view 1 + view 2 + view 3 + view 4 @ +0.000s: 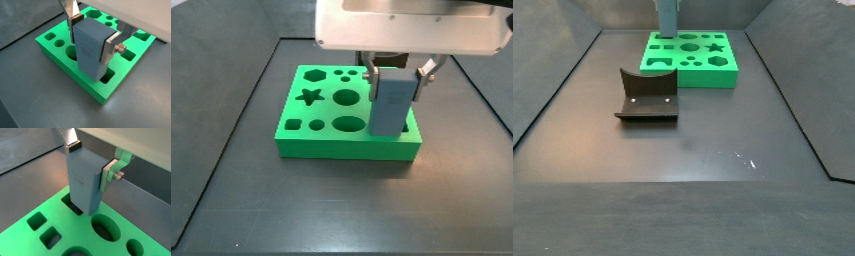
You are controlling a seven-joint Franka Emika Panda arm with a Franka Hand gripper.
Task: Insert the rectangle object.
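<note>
The rectangle object [90, 50] is a tall grey-blue block, held upright between my gripper's [93, 32] silver fingers, which are shut on its upper part. Its lower end stands at the mouth of a rectangular slot near a corner of the green board [100, 92]. How deep it sits I cannot tell. A wrist view shows the block [83, 183], the gripper [90, 159] and the board [70, 223] from another angle. In a side view the gripper [398, 75] holds the block [392, 105] over the board's [345, 147] front right corner. In a side view only the block [667, 15] shows above the board [694, 78].
The board has several other shaped holes, among them a star [306, 97], a hexagon [311, 73] and round holes [346, 97]. The dark fixture [647, 95] stands on the grey floor in front of the board. Dark walls bound the floor.
</note>
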